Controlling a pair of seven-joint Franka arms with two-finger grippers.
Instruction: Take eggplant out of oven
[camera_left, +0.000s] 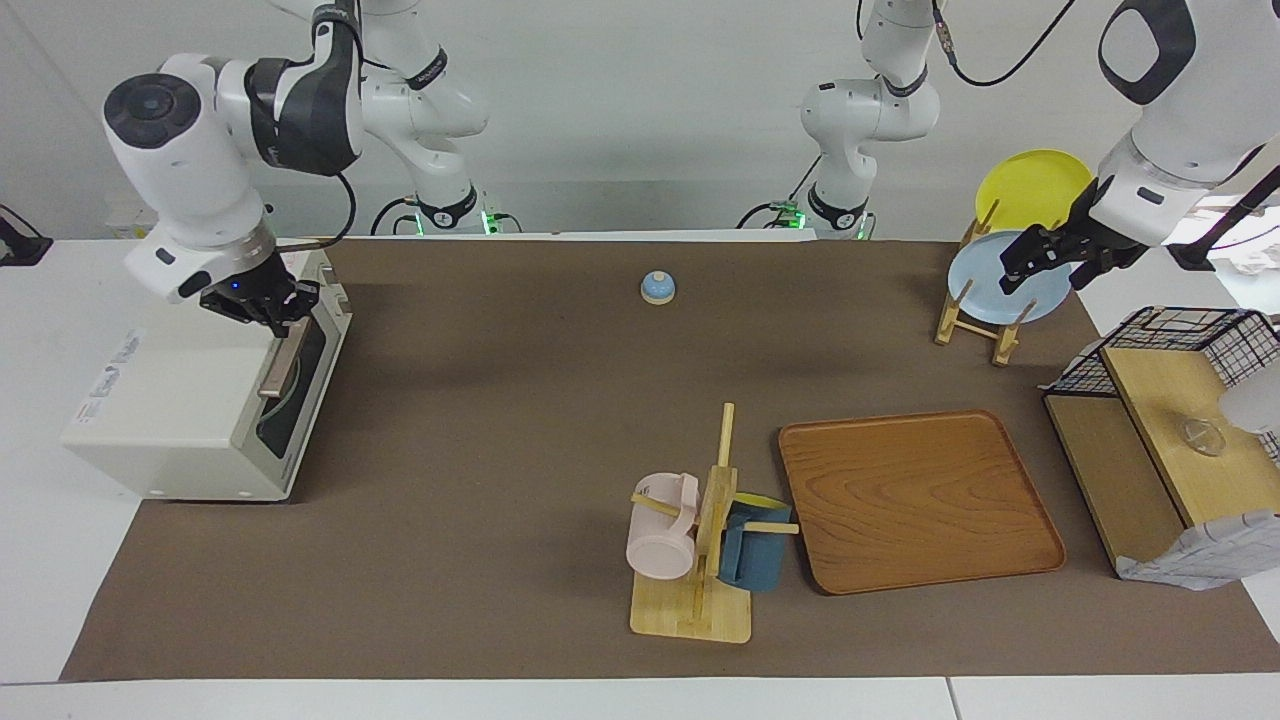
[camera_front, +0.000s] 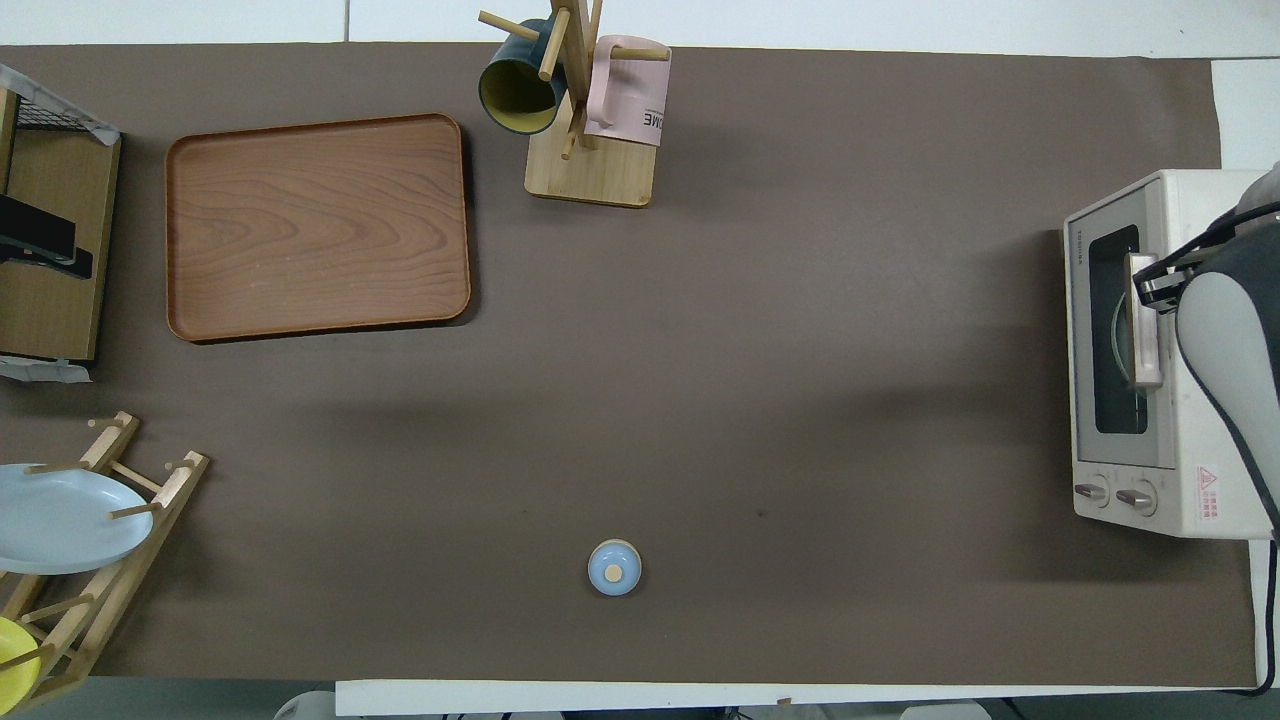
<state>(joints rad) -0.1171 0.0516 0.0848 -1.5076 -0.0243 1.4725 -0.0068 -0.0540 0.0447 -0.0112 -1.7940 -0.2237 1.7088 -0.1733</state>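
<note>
The off-white oven stands at the right arm's end of the table, its dark glass door facing the table's middle. The door looks closed or nearly so. My right gripper is at the end of the tan bar handle that lies farther from the robots; it also shows in the overhead view, right at the handle. The eggplant is hidden; only a pale curved rim shows through the glass. My left gripper waits in the air over the wire basket shelf.
A small blue bell sits mid-table near the robots. A wooden tray and a mug stand with a pink and a dark blue mug lie farther out. The rack holds a blue plate and a yellow plate. A wire basket shelf stands at the left arm's end.
</note>
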